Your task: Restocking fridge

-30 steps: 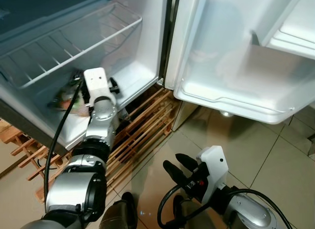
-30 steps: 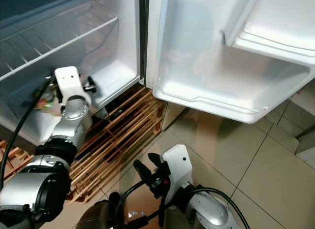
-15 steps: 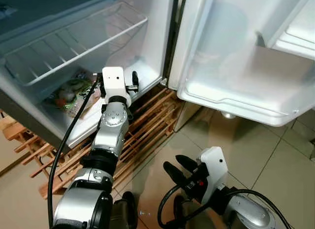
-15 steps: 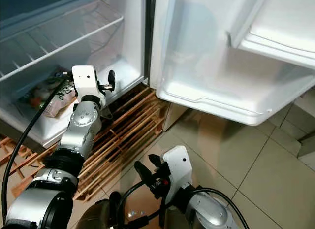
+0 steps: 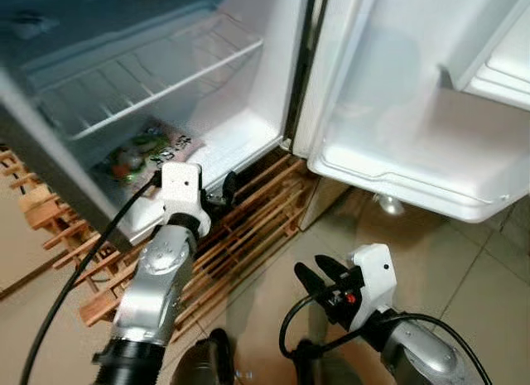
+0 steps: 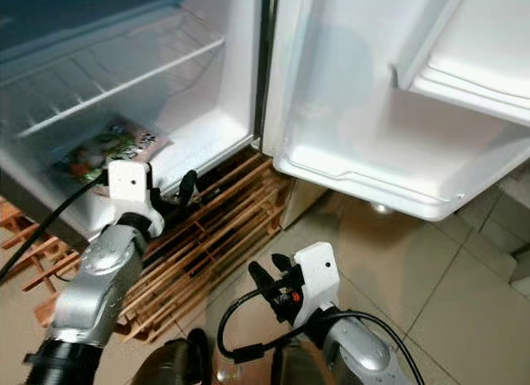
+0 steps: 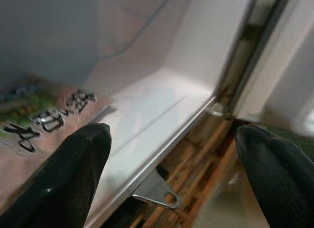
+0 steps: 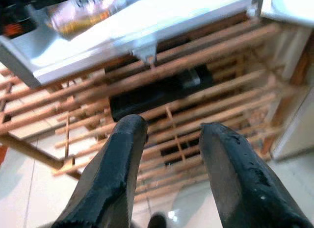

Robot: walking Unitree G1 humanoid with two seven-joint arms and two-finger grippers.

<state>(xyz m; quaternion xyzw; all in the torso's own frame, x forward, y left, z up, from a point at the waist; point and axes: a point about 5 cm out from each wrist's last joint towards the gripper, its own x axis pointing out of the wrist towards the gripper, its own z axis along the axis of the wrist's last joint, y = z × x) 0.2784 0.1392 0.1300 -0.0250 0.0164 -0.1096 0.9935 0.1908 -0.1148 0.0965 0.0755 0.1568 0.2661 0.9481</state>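
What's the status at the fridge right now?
Left end effector open, empty, at the fridge's bottom lip. Right end effector open, low over the floor. Colourful printed food packet lies on the white fridge floor. Nothing in the way.

My left gripper [image 7: 167,179]: black fingers, white housing. Just ahead of it, white fridge [image 5: 248,145] floor; the packet [image 5: 145,153] there is pinkish with green print and dark lettering. Below my fingers, tan wooden pallet [image 5: 248,211]; beige floor tiles [image 5: 464,269].
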